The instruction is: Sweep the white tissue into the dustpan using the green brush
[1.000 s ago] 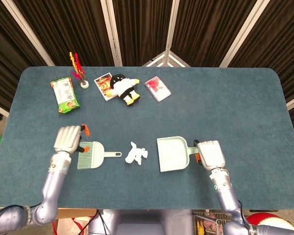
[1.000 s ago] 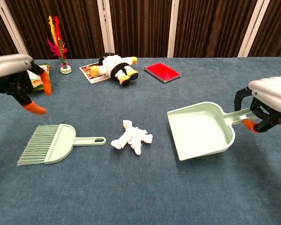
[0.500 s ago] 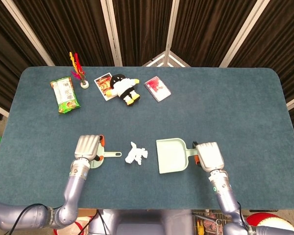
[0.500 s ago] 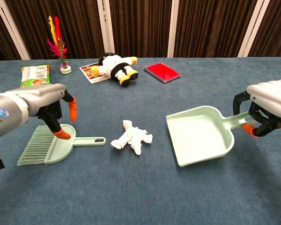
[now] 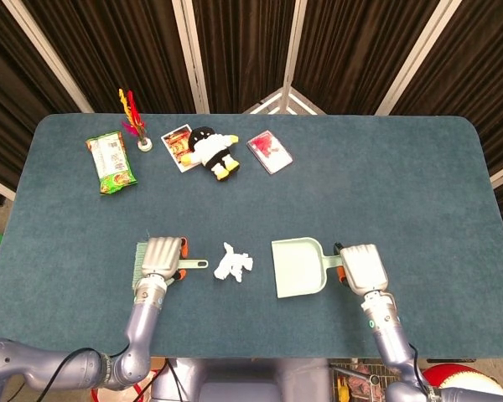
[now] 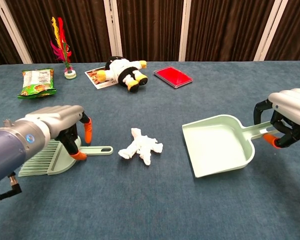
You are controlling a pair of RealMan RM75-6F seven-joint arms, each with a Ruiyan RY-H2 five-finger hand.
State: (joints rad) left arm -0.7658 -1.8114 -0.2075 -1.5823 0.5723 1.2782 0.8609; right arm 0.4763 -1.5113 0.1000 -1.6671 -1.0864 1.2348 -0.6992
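The white tissue (image 5: 233, 264) (image 6: 141, 147) lies crumpled on the blue table, between the brush and the dustpan. The green brush (image 5: 197, 265) (image 6: 97, 149) lies flat to its left, handle pointing at the tissue. My left hand (image 5: 162, 257) (image 6: 57, 125) hovers over the brush's body with its fingers apart; one orange fingertip (image 6: 79, 156) touches the brush beside the handle's root. The pale green dustpan (image 5: 298, 268) (image 6: 217, 145) sits right of the tissue, its mouth facing it. My right hand (image 5: 360, 266) (image 6: 290, 112) grips the dustpan's handle.
Along the far side of the table are a green snack bag (image 5: 111, 162) (image 6: 36, 82), a feather shuttlecock (image 5: 134, 117), a photo card (image 5: 176, 138), a black-and-white plush toy (image 5: 211, 151) (image 6: 122, 70) and a red card (image 5: 270, 152) (image 6: 172, 76).
My left hand has swung right and down from beyond the bristles onto the brush's body. The dustpan has shifted slightly to the right in my right hand.
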